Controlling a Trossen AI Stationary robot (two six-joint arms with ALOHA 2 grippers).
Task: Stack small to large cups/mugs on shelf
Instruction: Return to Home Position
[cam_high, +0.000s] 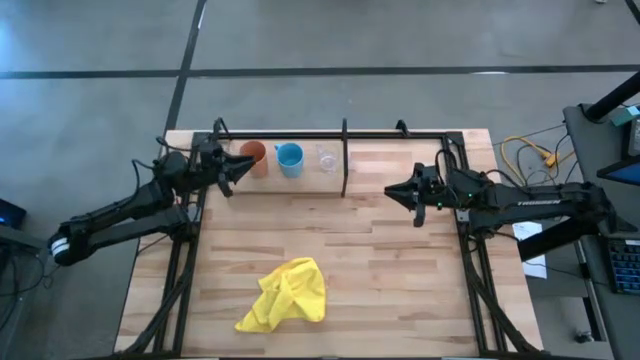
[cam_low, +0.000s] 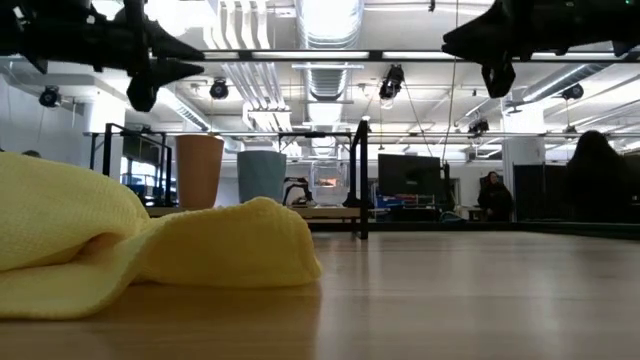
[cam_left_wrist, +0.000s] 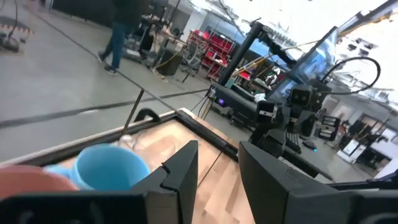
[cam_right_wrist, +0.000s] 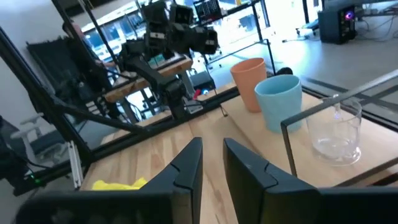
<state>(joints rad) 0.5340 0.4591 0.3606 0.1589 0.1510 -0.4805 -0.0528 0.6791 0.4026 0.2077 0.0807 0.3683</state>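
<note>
On the shelf (cam_high: 390, 155), the glass cup (cam_right_wrist: 337, 134) shows most clearly from the right wrist; both jaws stand spread, empty.

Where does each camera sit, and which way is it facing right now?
High view: above the table, facing straight down; left arm and right arm enter from the sides.
Low view: tabletop height, facing across the yellow cloth to the shelf; arms overhead.
Left wrist view: on left arm, past the left gripper toward the blue mug.
Right wrist view: on right arm, past the right gripper toward the orange cup.
Shared: blue mug, in all four.
</note>
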